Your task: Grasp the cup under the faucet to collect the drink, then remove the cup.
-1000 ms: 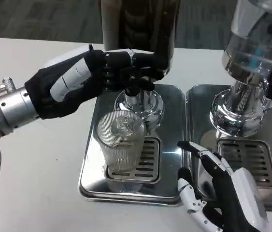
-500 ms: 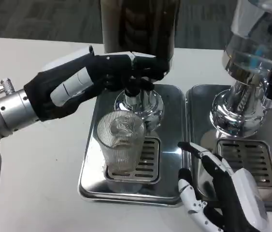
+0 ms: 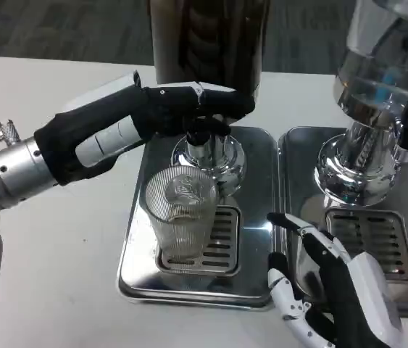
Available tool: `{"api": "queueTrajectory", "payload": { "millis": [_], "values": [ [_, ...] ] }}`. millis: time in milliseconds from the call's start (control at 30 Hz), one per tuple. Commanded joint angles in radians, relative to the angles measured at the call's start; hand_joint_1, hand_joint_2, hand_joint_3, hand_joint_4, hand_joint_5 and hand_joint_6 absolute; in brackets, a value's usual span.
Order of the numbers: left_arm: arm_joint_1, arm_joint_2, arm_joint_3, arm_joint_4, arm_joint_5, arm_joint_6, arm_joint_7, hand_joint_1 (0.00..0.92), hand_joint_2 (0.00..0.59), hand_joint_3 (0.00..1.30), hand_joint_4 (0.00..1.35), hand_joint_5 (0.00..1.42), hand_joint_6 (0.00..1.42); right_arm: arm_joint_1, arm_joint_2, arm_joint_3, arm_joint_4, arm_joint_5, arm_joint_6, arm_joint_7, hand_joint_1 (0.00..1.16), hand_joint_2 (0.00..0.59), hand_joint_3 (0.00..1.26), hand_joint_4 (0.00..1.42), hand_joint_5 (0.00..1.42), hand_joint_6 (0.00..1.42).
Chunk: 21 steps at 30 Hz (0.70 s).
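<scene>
Head view: ribbed cup point(image 3: 182, 217) stands upright on the tray point(image 3: 135, 254) grate, seemingly empty; faucet point(image 3: 207, 130) at its 12 o'clock under left hand point(image 3: 153, 112) fingers, grip unclear. Right hand point(image 3: 334, 290) at 4 o'clock, fingers spread, holding nothing.

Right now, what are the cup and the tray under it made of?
The ribbed cup looks like clear glass or plastic: you can see through it. The drip tray looks like polished steel, shiny like a mirror, with a slotted grate.

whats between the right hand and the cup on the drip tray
In the head view, only bare metal of the drip tray and part of its slotted grate lie between the right hand and the ribbed glass cup; nothing stands there.
</scene>
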Motion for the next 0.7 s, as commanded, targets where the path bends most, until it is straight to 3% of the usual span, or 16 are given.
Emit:
{"api": "queueTrajectory", "payload": {
  "millis": [33,700],
  "values": [
    [0.021,0.008,-0.020,-0.012,0.025,-0.047,-0.004,0.000,0.095,0.26,0.13,0.12,0.22,-0.001,0.002,-0.005,-0.003,0.007,0.004,0.004,0.36,0.464,0.26,0.20,0.15,0.05],
    [0.039,0.019,-0.058,-0.011,0.061,-0.208,0.048,0.000,0.088,0.24,0.10,0.10,0.22,0.001,0.001,-0.013,-0.012,0.007,0.005,0.017,0.36,0.464,0.25,0.20,0.15,0.05]
  ]
}}
